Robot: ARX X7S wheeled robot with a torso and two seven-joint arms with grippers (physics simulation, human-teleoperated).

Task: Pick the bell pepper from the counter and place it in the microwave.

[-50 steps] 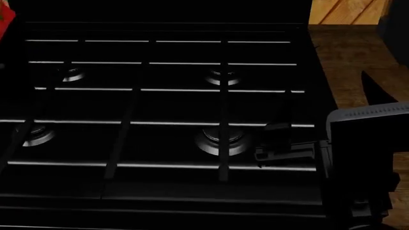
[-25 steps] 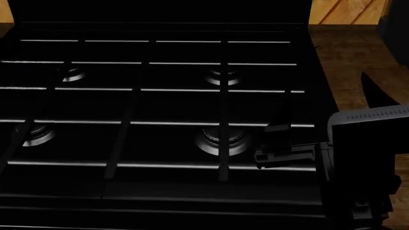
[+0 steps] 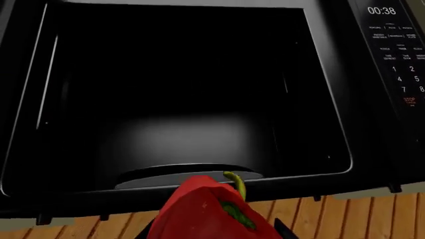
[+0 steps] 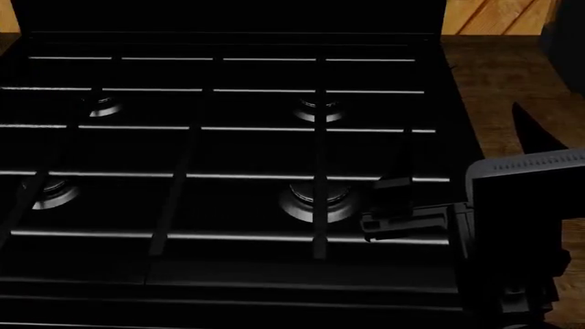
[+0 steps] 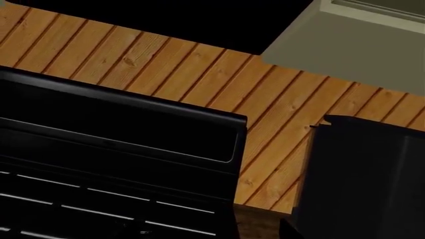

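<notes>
Red and glossy, the pepper (image 3: 209, 211) sits just outside the open microwave (image 3: 199, 94), its short green stem (image 3: 236, 185) pointing at the lower lip of the oven's mouth. It is carried by the left gripper (image 3: 212, 234), of which the left wrist view shows only dark slivers on either side of the pepper; the jaws look clamped on it, though the fingers themselves are mostly hidden behind the fruit. Inside the microwave the cavity is black, with a pale round turntable (image 3: 189, 174) on its floor just beyond the pepper. The control panel (image 3: 398, 55) lies beside the cavity, its clock reading 00:38 above a number pad. Orange wood planks (image 3: 345, 216) run under the microwave.

From the head view, the black stove (image 4: 219, 157) fills most of the frame, with four burners and pale grate lines. The dark wood counter (image 4: 512, 75) borders the stove beside the right arm (image 4: 521, 226). The right gripper (image 4: 402, 223) hangs over the stove's edge near the closest burner (image 4: 316, 199); whether its jaws stand apart or together I cannot tell. The right wrist view shows the stove's raised back, more wood planks and a pale cabinet (image 5: 359, 40), with a black block (image 5: 365, 179) beside the stove.
</notes>
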